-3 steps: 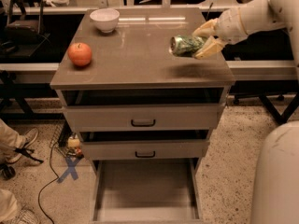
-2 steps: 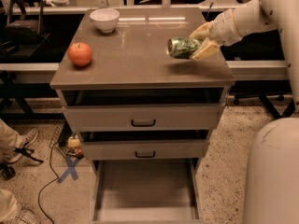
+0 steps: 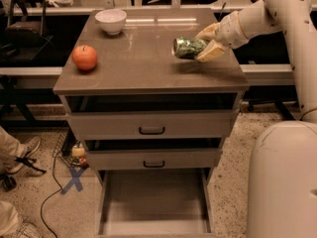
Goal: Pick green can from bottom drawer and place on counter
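Note:
The green can (image 3: 187, 47) lies on its side in my gripper (image 3: 202, 44), over the right part of the counter (image 3: 143, 58). The pale fingers are opening around the can from its right end, one above and one below. My arm reaches in from the upper right. The bottom drawer (image 3: 153, 202) stands pulled out at the foot of the cabinet, its pale floor bare.
A red-orange apple (image 3: 84, 57) sits on the counter's left side and a white bowl (image 3: 110, 21) at its back left. Two upper drawers with dark handles (image 3: 151, 131) are slightly ajar. The robot's pale base (image 3: 285, 182) stands at the right; cables and a blue floor mark (image 3: 74, 178) lie at the left.
My gripper has carried the green can a little to the left and slightly lower over the counter and is now opening. Nothing else has moved.

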